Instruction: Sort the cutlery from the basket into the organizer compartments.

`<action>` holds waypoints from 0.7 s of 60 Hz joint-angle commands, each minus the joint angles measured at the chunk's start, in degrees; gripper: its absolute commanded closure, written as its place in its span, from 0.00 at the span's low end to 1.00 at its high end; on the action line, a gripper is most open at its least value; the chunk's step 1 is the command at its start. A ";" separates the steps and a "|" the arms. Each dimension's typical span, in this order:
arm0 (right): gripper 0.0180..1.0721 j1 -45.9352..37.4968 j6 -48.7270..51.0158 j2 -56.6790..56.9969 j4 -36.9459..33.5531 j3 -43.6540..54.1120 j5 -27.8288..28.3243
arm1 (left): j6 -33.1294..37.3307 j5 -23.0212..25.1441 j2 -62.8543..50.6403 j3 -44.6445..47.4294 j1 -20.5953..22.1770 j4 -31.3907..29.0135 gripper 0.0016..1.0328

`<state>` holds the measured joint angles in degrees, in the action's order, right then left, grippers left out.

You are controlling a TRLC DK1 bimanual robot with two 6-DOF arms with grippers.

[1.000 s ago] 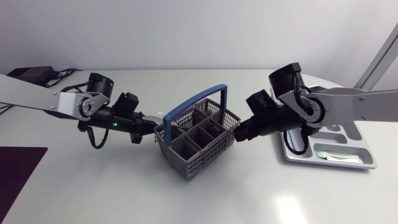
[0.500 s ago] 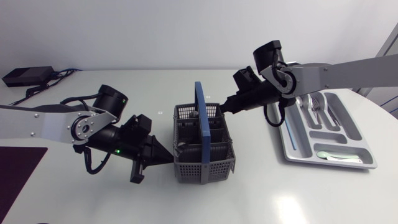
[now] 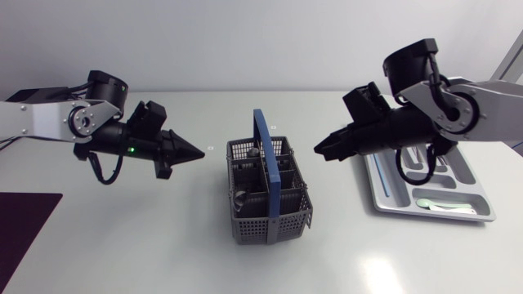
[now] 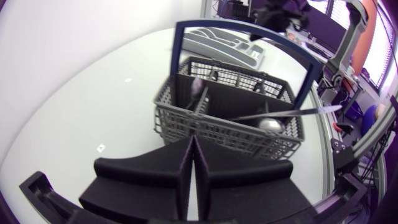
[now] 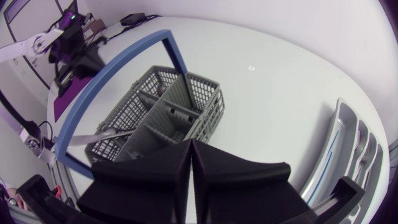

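Observation:
The grey basket (image 3: 282, 214) with a blue handle (image 3: 266, 155) stands mid-table, and a spoon (image 3: 238, 197) and other cutlery lie inside. My left gripper (image 3: 198, 153) is shut and empty, pointing at the basket from its left, a short gap away. My right gripper (image 3: 317, 149) is also shut and empty, off the basket's right side. The grey organizer (image 3: 377, 196) lies at the far right with some cutlery in its compartments. In the left wrist view the gripper (image 4: 191, 139) points at the basket (image 4: 211, 127), which holds a spoon (image 4: 271, 124). The right wrist view shows its gripper (image 5: 189, 143) off to the basket's right side.
A dark purple mat (image 3: 24, 216) lies at the table's front left corner. The organizer (image 5: 348, 143) lies beside my right gripper, and my left arm (image 5: 68, 37) shows beyond the basket. White table surface surrounds the basket on all sides.
Both grippers have drawn back from the basket's sides, the left one leftwards, the right one rightwards. The basket has turned, so its handle now runs front to back.

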<state>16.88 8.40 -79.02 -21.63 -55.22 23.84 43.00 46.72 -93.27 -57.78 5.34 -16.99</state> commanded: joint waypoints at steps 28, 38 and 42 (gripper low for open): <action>0.95 8.87 6.10 12.49 -17.40 10.49 3.94 | -16.99 0.92 -20.10 -16.75 2.04 15.15 0.97; 0.95 12.65 6.36 12.67 -17.75 13.21 4.03 | -18.83 0.92 -22.83 -19.04 4.06 16.11 0.97; 0.95 13.79 6.10 12.67 -17.40 13.91 4.11 | -18.83 0.83 -23.18 -19.30 4.85 16.20 0.97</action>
<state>29.30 13.76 -66.63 -38.83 -43.24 27.40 25.47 46.89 -114.63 -75.16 9.28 -1.34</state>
